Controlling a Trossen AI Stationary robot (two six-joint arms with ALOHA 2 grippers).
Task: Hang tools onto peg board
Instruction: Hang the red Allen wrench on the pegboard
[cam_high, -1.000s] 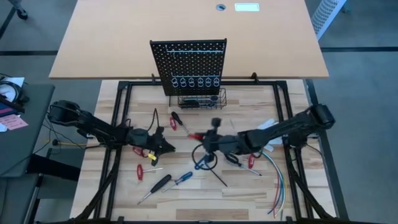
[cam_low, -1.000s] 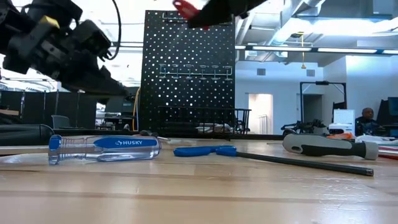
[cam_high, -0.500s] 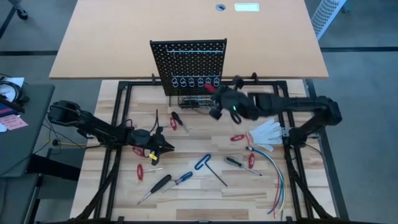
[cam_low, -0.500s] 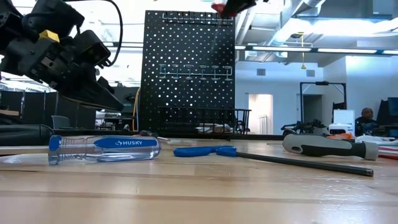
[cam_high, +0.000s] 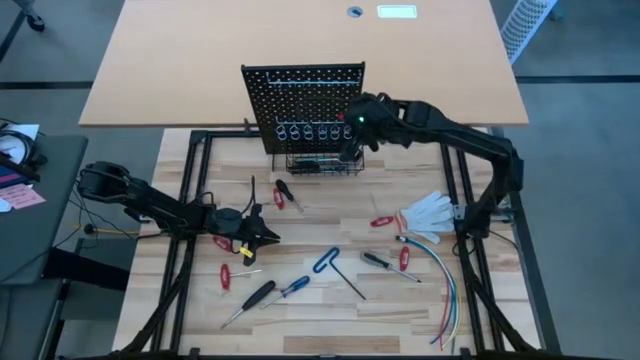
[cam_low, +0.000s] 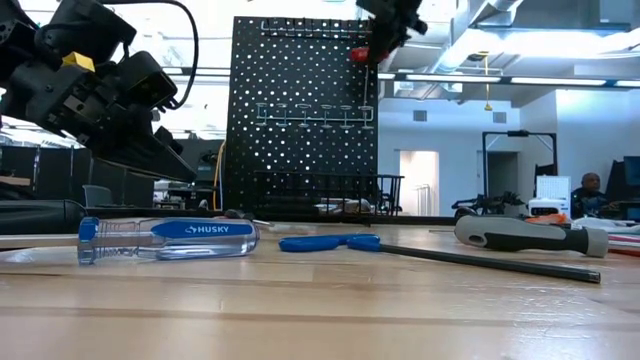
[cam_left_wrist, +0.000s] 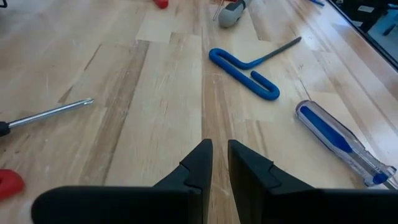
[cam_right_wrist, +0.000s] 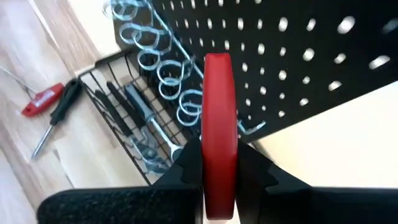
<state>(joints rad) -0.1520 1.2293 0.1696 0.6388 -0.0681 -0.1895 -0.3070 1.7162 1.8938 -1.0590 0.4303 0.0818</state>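
Observation:
The black peg board (cam_high: 303, 100) stands upright at the table's far side, with a row of ring holders (cam_high: 315, 131) and a wire basket (cam_high: 322, 162) at its base. My right gripper (cam_high: 352, 140) is up at the board's right part, shut on a red-handled tool (cam_right_wrist: 217, 112); it also shows in the low view (cam_low: 360, 53). Its shaft is hidden. My left gripper (cam_high: 268, 236) hovers low over the table's left middle, shut and empty. A blue hex key (cam_high: 328, 262) and a blue screwdriver (cam_high: 294, 287) lie flat on the table. My right gripper pinches the red handle's two flat sides (cam_right_wrist: 217, 155) between its two fingers. The handle runs along the fingers and sticks out past their tips toward the peg board (cam_right_wrist: 298, 56). The tool is lifted clear of the table, just above the ring holders (cam_right_wrist: 161, 68).
The basket (cam_right_wrist: 130, 130) holds several tools. Red-handled tools (cam_high: 226, 274), (cam_high: 381, 221), (cam_high: 404, 258), a black screwdriver (cam_high: 255, 296), a white glove (cam_high: 430, 211) and coloured wires (cam_high: 445, 290) lie on the table. The large tan tabletop (cam_high: 300, 40) lies behind the board.
My right gripper has risen from the table's middle and gone toward the far edge, up to the peg board's right part, carrying the red-handled tool clear of the table. It has turned so that its fingers face the board.

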